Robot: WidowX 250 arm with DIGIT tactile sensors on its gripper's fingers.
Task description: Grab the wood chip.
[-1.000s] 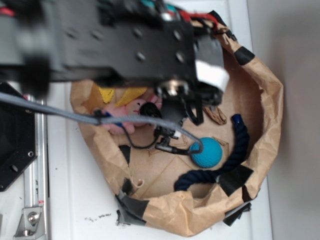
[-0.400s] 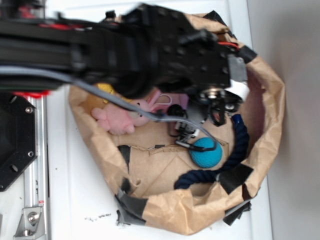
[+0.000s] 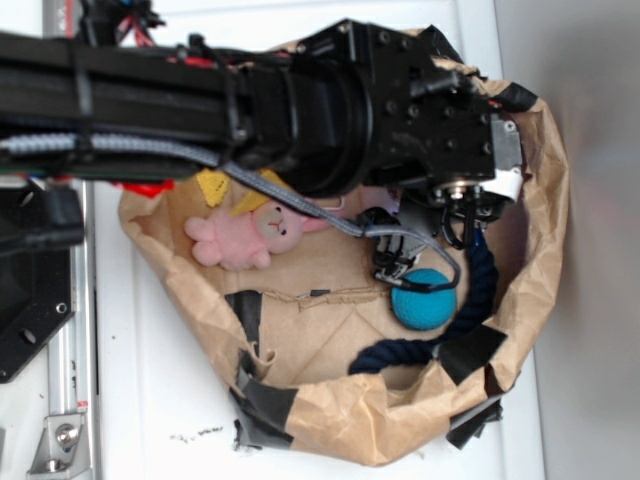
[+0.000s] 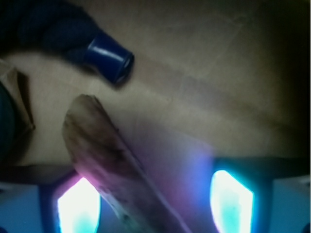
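Note:
In the wrist view the wood chip (image 4: 99,150) lies slantwise on the brown paper, a rough brown sliver running from upper left to lower middle. My gripper (image 4: 153,196) is open and low over it. The chip's lower end sits between the two glowing fingers, close beside the left finger (image 4: 77,206) and well apart from the right one (image 4: 231,201). In the exterior view the gripper (image 3: 466,218) hangs at the right side of the paper bag (image 3: 330,420), and the arm hides the chip.
A teal ball (image 3: 424,298) lies just below the gripper. A dark blue rope (image 3: 483,272) curves round it, and its capped end (image 4: 111,60) lies just beyond the chip. A pink plush toy (image 3: 245,237) lies at the left, and the bag's raised wall (image 3: 545,200) stands close on the right.
The arm has swung to the right across the bag and now covers the spot where the wood chip lay in view one second ago. The ball and rope have barely shifted.

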